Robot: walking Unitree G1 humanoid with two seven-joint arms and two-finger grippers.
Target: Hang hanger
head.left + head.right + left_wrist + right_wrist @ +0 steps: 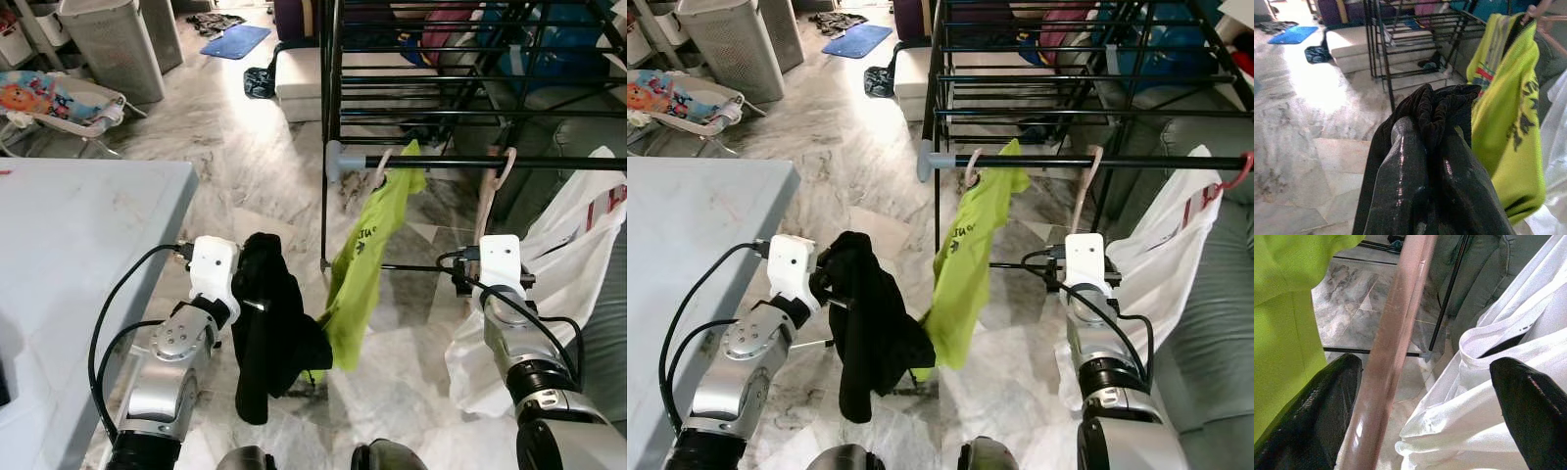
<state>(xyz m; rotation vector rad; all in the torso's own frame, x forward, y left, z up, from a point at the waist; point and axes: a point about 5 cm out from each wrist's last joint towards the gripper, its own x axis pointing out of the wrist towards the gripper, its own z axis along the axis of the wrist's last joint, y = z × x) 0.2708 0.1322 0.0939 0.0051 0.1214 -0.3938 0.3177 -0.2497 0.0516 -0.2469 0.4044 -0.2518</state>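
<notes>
pink hanger (1388,357) between open right gripper (1425,416) fingers, on rail (470,163)

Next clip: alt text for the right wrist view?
Right gripper open, its two black fingers apart around a slanted pink hanger. A lime-green shirt hangs on one side, a white garment on the other, over marble floor.

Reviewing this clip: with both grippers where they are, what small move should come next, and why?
Probably move the right gripper away, clear of the hung pink hanger. The left gripper grips the black garment below the rail, while the open right gripper only straddles the pink hanger already hooked there.
</notes>
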